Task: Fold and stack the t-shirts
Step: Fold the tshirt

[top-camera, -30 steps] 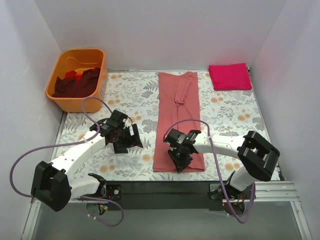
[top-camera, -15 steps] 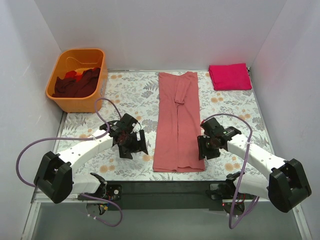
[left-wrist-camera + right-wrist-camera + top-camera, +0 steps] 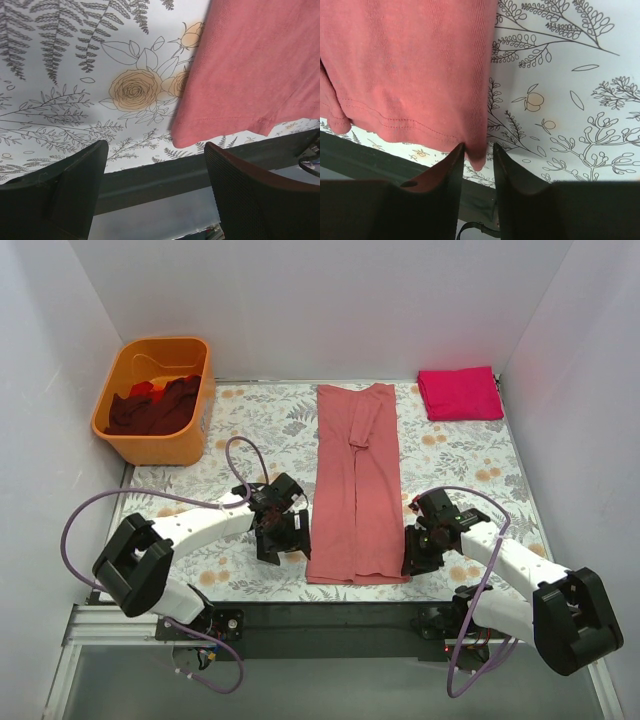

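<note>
my left gripper (image 3: pixel 156 147) is spread wide beside the salmon-pink t-shirt (image 3: pixel 355 480), my right gripper (image 3: pixel 477 146) narrowed around its corner, pinching or not i cannot tell.

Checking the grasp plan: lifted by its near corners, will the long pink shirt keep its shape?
Probably not: the pink shirt is thin knit lying limp and flat, so it is likely light and would sag. Its folded layers may slip open.

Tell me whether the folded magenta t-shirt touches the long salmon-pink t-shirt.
Apart: the top view shows floral table cover between the magenta t-shirt and salmon-pink t-shirt.
</note>
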{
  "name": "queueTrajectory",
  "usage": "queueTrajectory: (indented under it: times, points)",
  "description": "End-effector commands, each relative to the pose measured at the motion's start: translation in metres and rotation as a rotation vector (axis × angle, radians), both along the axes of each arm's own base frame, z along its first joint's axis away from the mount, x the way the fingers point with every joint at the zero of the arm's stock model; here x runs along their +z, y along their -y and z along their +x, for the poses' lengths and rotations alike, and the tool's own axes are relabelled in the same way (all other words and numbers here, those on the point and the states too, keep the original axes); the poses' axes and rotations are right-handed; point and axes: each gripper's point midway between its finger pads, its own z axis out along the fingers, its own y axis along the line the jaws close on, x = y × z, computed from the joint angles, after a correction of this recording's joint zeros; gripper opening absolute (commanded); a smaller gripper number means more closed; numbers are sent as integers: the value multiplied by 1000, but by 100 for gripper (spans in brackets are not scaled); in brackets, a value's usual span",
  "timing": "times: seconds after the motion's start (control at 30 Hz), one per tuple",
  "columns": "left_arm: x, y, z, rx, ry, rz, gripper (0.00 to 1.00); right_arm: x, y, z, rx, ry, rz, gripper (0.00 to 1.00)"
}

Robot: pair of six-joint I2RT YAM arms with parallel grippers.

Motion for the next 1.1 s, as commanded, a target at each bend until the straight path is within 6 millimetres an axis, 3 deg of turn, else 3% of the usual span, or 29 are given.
queueTrajectory:
  times: [0.0, 0.1, 0.2, 0.33, 0.43, 0.47, 0.77, 1.07]
  points:
    - [5, 12, 8, -4, 33, -3, 77, -4, -2, 1, -1, 10, 21, 34]
    - [1, 14, 6, -13, 22, 16, 75, -6, -1, -1, -4, -2, 16, 21]
    - [0, 15, 5, -16, 19, 29, 70, -5, 0, -3, -12, -2, 16, 2]
    - [-3, 18, 2, -23, 4, 52, 68, -5, 2, -3, -18, 7, 8, 1]
    - [-10, 21, -3, -41, -13, 79, 63, -4, 1, -3, -16, 4, 16, 1]
    - [-11, 21, -6, -50, -20, 89, 56, -5, 1, -4, -11, 1, 17, 1]
    - [-22, 31, -8, -78, -42, 154, 45, -3, -2, -3, 7, 8, 35, 1]
    - [-37, 32, -26, -119, -103, 196, 24, -2, -4, -3, 12, 15, 45, 1]
